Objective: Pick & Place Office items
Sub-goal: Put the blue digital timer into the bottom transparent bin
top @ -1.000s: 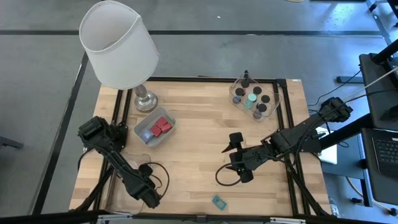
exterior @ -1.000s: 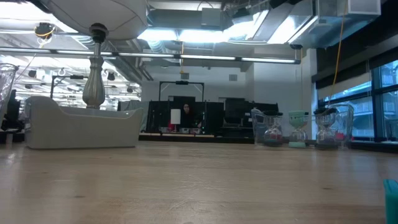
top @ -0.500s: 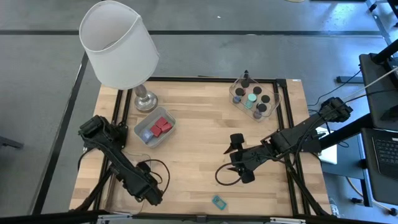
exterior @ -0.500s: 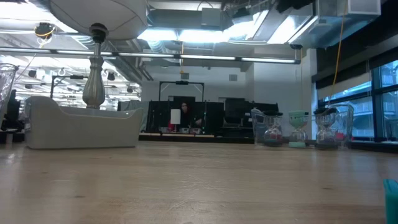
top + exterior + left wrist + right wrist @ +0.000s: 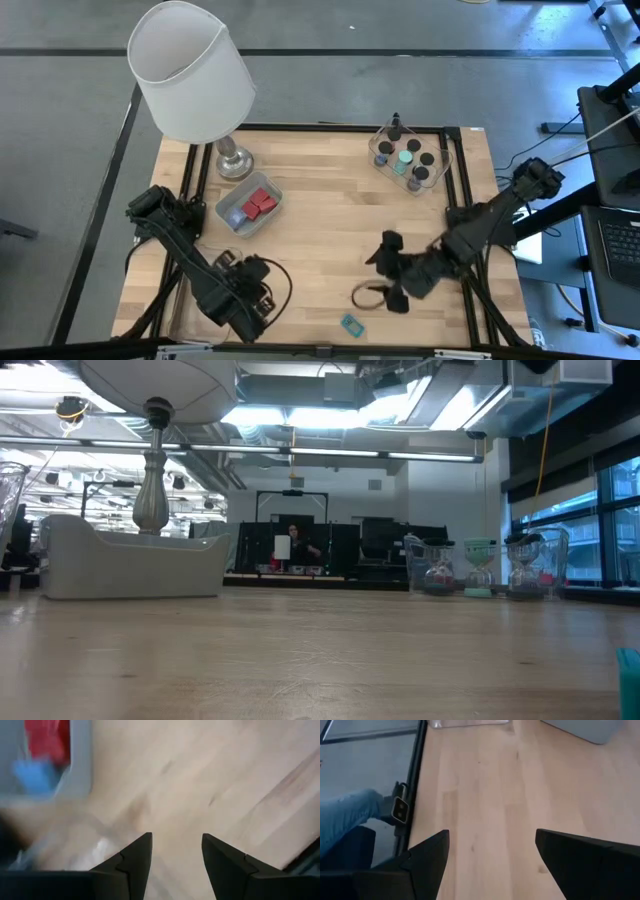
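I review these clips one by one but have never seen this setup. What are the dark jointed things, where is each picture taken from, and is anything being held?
They are two robot arms at a wooden table. One picture looks straight down, one looks level across the tabletop, and two come from cameras on the wrists. The left claw and right claw are both open and hold nothing. On the table stand a lamp, a tray with red blocks, a second tray with dark round caps, and one teal piece lying loose near the front edge.

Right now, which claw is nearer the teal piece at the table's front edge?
Right. The right claw is just beyond the teal piece; the left claw is farther along the front edge.
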### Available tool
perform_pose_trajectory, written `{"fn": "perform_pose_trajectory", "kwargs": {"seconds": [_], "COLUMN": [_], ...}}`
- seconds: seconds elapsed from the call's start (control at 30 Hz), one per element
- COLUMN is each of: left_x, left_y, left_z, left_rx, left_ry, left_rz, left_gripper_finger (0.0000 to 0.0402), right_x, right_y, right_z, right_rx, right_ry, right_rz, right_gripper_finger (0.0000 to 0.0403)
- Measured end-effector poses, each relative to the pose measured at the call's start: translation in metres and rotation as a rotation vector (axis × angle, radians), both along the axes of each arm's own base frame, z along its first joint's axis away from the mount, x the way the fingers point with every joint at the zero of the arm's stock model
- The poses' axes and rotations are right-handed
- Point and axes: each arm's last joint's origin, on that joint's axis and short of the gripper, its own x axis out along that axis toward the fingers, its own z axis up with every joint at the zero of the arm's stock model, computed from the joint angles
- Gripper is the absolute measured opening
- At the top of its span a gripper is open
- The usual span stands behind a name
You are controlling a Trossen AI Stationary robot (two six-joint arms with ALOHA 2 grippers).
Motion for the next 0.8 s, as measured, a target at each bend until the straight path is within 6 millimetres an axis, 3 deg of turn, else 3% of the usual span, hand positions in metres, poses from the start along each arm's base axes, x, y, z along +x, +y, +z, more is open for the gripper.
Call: {"fn": "perform_pose_trajectory", "kwargs": {"seconds": [0.23,0.4,0.53,0.7,0.8], "left_x": [0.016,0.021,0.022,0.021,0.019], "left_y": [-0.005,-0.006,-0.007,-0.012,-0.014], "left_z": [0.004,0.007,0.009,0.011,0.011], "left_rx": [0.135,0.239,0.286,0.310,0.333], "left_ry": [-0.290,-0.372,-0.432,-0.494,-0.516], "left_rz": [-0.093,-0.165,-0.157,-0.155,-0.161], "left_gripper_finger": [0.0169,0.0169,0.0169,0.0169,0.0169], "right_x": [0.007,0.019,0.026,0.025,0.018], "right_y": [0.037,0.054,0.072,0.096,0.108], "right_z": [-0.041,-0.080,-0.107,-0.120,-0.123], "right_rx": [-0.056,0.053,0.110,0.141,0.054], "right_ry": [-0.005,0.044,0.032,-0.055,-0.128], "right_rz": [-0.071,-0.221,-0.237,-0.165,-0.095], "right_gripper_finger": [0.0300,0.0300,0.0300,0.0300,0.0300]}}
